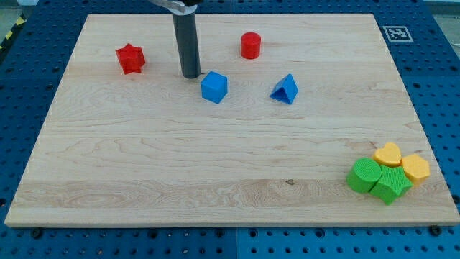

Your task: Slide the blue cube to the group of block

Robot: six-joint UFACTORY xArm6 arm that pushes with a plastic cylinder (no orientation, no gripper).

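On the wooden board [215, 165], which rests on a blue pegboard table [29, 79], we log the following items.

Item one: our tip [191, 75], the lower end of a straight dark rod coming down from the view's top. It stands on the board just to the upper left of the blue cube, close beside it, though we cannot tell whether the two touch. We carry no pincer, so there is nothing to report as released, clenched or grasping.

Item two: blue cube [214, 87], in the upper middle of the board, sitting alone and turned slightly askew.

Item three: blue triangular block [285, 89], to the right of the blue cube, apart from it.

Item four: red cylinder [250, 45], upright, near the view's top, above the gap between the two blue pieces.

Item five: red star block [131, 59], toward the upper left, to the left of our rod.

Item six: the group, at the board's lower right corner, well apart from the blue cube. We count four pieces packed together: a yellow heart block [389, 154], a yellow block [416, 168] of roughly hexagonal outline, a green cylinder [364, 175] and a second green block [392, 185] whose shape we cannot make out surely.

Item seven: a printed square marker [396, 32], off the board's upper right corner.
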